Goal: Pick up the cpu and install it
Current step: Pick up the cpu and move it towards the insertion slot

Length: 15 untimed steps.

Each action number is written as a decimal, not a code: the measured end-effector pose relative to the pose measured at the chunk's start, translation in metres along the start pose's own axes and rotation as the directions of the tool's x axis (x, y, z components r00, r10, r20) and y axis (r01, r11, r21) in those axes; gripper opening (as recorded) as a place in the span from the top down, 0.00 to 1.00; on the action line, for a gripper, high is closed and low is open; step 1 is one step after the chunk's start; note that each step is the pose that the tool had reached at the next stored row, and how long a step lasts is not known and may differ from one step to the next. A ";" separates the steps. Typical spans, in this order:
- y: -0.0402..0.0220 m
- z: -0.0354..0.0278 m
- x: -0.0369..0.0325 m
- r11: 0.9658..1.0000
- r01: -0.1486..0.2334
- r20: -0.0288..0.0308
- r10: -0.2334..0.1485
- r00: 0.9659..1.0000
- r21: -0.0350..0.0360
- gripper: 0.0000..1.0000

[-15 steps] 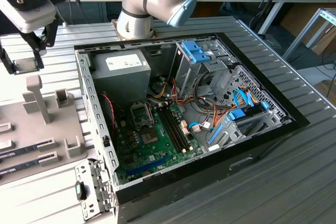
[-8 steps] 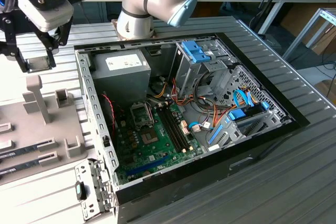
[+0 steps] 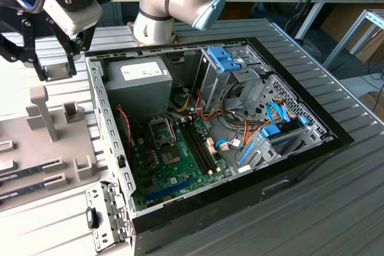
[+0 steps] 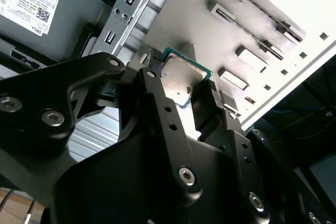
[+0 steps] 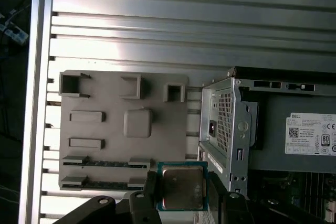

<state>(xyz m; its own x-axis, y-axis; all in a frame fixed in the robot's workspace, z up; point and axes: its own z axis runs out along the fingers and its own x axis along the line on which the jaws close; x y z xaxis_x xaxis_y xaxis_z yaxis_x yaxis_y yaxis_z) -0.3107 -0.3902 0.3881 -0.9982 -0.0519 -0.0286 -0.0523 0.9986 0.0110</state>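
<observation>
Pinched at two opposite edges by the end effector, the cpu hangs lifted – metal lid showing – above the grey fixture plate on the ribbed surface, beside the open computer case.

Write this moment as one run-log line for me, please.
gripper: shut on cpu | place: held above grey tray, beside open computer case | install: not yet done

cpu: flat square, silver lid, green rim; clamped between jaws, seemingly level.
</observation>
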 end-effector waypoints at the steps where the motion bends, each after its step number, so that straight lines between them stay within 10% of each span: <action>1: -0.0001 0.0000 -0.0021 1.000 0.000 0.000 0.000 1.000 0.000 0.53; 15: -0.0019 0.0013 -0.0358 1.000 0.000 0.000 0.000 1.000 0.000 0.53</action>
<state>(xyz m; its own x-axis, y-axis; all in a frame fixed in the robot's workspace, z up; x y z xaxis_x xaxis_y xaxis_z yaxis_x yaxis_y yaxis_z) -0.2747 -0.3902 0.3878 -0.9982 -0.0520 -0.0285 -0.0524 0.9986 0.0110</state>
